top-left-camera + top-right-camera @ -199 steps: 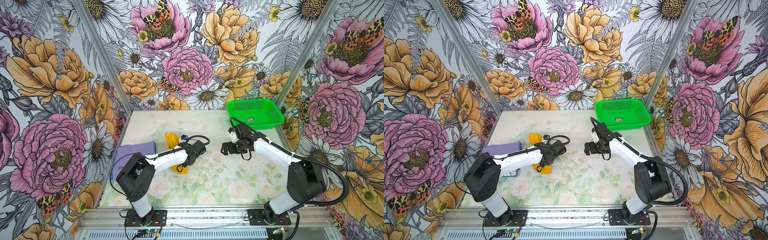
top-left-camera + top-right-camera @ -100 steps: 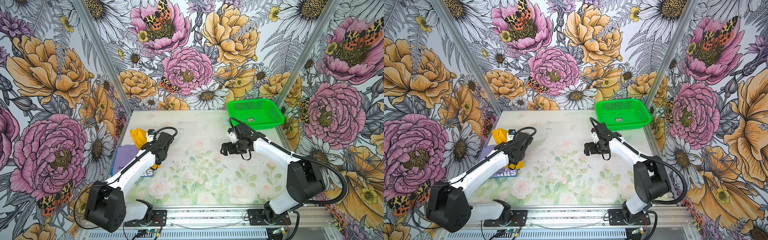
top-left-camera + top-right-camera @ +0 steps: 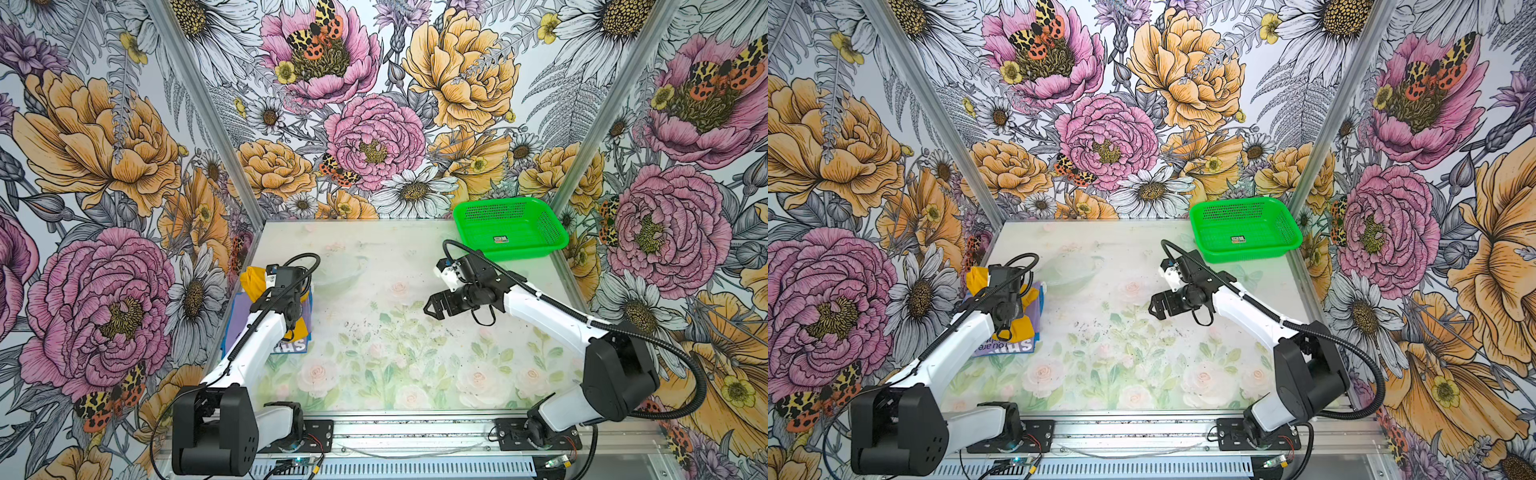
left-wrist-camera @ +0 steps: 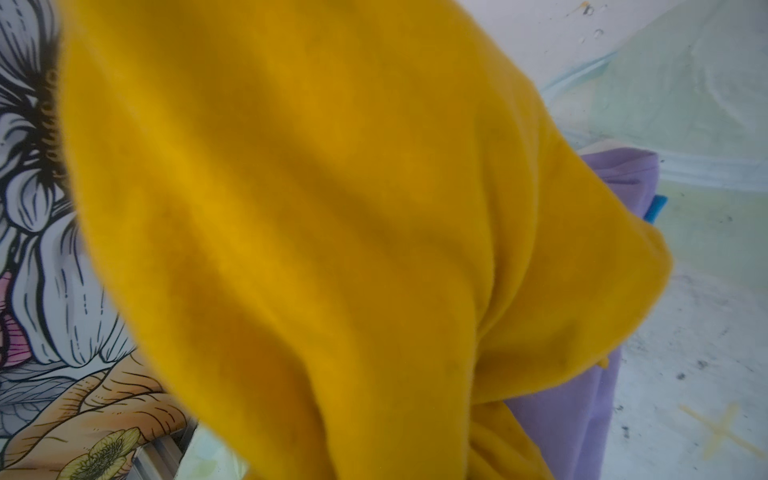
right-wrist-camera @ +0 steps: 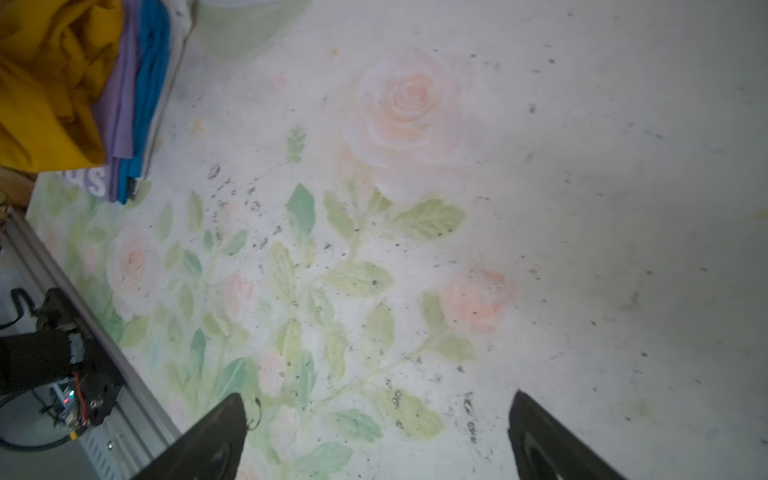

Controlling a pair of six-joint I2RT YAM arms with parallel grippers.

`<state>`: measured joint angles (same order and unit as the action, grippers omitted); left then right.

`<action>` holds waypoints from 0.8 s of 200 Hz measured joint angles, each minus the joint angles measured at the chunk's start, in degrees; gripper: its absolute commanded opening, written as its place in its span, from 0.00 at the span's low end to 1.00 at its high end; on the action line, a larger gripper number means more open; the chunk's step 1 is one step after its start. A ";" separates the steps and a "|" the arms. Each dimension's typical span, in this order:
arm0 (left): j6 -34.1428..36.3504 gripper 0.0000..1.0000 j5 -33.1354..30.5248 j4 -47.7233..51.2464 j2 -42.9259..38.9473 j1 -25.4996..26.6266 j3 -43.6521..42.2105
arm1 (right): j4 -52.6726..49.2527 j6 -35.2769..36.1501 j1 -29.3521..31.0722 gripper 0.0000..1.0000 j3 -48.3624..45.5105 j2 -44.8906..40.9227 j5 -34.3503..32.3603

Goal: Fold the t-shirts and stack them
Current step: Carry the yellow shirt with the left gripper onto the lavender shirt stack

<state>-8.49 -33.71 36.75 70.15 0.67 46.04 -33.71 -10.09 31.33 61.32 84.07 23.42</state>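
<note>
Over the table's [image 3: 395, 374] left edge, the left gripper [image 3: 289, 300] holds the mustard-yellow t-shirt [image 3: 254, 279] bunched above the stack, where the lavender t-shirt [image 3: 239, 320] lies flat on a blue shirt [image 5: 149, 95]. Its jaws are buried in cloth, but the fabric hangs gathered from it, so it reads as clamped on the shirt. The likely trouble is the landing. Let go like this, the yellow shirt would probably drop as a crumpled heap instead of a flat fold. Its trailing hem already touches the lavender one and could drag that layer askew or spill toward the side wall just beside it. The left arm stretches forward along that edge, wrist tipped down over the stack. The right gripper [image 3: 432, 305] hovers low near the table's middle on a bent arm, jaws spread wide and empty, well apart from the shirts.
</note>
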 measured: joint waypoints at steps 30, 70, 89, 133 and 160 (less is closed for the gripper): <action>1.29 0.10 3.37 -0.85 2.32 -2.99 0.02 | 4.98 3.85 8.94 0.99 0.13 -5.31 5.84; 1.01 0.99 1.86 -0.79 2.84 -4.37 0.59 | 8.63 6.80 13.27 0.99 1.42 -4.26 10.05; 0.76 0.99 0.63 -0.68 -0.26 -6.91 1.60 | 9.81 7.26 15.19 0.99 2.29 -2.01 10.51; 0.83 0.99 8.20 0.17 -5.99 -14.56 5.86 | 10.49 7.41 16.98 0.99 2.40 1.31 10.34; 0.39 0.92 19.12 2.03 -6.69 -14.56 5.97 | 10.86 7.39 16.98 0.99 2.40 1.57 9.35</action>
<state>-8.10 -14.59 38.79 63.46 -13.89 52.01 -22.85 -2.70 48.31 63.72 85.65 32.77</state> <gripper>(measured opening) 0.962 0.992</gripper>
